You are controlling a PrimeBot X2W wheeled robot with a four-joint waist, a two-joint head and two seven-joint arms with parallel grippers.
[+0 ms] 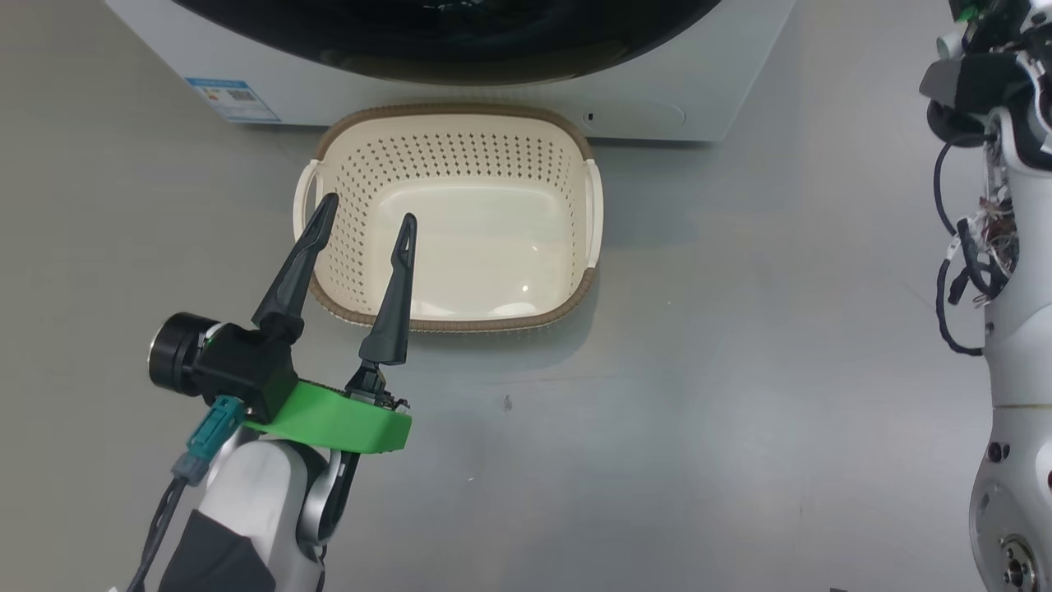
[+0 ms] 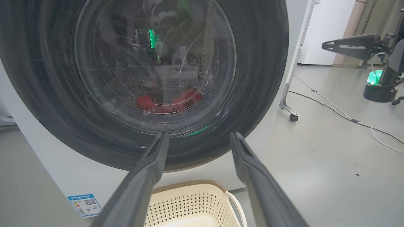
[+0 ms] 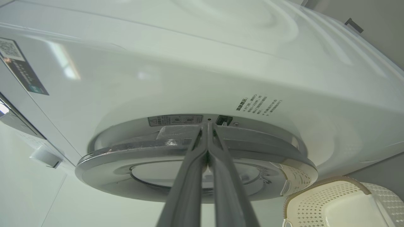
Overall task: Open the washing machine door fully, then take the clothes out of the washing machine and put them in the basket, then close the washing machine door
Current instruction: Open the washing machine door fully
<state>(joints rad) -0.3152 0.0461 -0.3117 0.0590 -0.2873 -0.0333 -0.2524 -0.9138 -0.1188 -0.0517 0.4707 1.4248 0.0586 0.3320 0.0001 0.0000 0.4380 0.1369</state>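
Observation:
The washing machine (image 2: 63, 176) stands ahead with its door (image 2: 258, 94) slightly ajar. Through the glass I make out red clothes (image 2: 176, 102) low in the drum. The cream basket (image 1: 362, 156) sits empty on the floor right in front of the washer. My left gripper (image 1: 368, 212) hangs open over the basket's near left corner, holding nothing; its fingers (image 2: 148, 170) point at the door's lower rim. My right gripper (image 3: 206, 124) is shut and empty, its tips aimed at the door's (image 3: 126, 170) edge from the side, a short way off; it also shows as the shut right gripper (image 2: 328, 46).
A blue label (image 1: 233, 99) marks the washer's lower front. Cables (image 2: 331, 107) run across the grey floor to the right, past a castor leg (image 2: 290, 115) and a green-lit base (image 2: 375, 80). My right arm (image 1: 1011, 288) rises along the right edge.

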